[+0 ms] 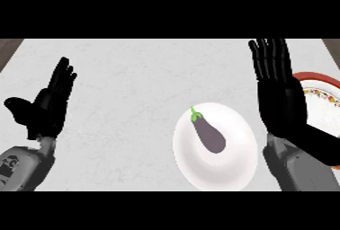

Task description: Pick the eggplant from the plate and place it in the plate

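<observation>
Your right hand (282,101) stands open, fingers straight and pointing toward the worktop's far edge, holding nothing. It sits between the 2 plates: the white plate (232,168) just to its left, and a red-rimmed plate (319,78) at the worktop's right edge, partly hidden behind the palm. Your left hand (46,105) rests open near the left edge, fingers up, well apart from everything.

You find the eggplant (211,134) lying on the white plate, near the worktop's front edge and right of its middle. It lies lengthwise, green stem end toward the far edge, the fat purple body toward you. Nothing touches it yet, so the pick has not begun.

Expect the eggplant to be light and fairly stiff, so it should not bend or sag when you lift it. Its skin looks smooth and glossy, so judge it slippery, and the rounded body may roll on the plate if you nudge it from 1 side only. Take hold across the widest part of the body, thumb on 1 flank and fingers on the other, rather than at the thin stem. The red-rimmed plate looks like the likely destination, just to the right.
</observation>
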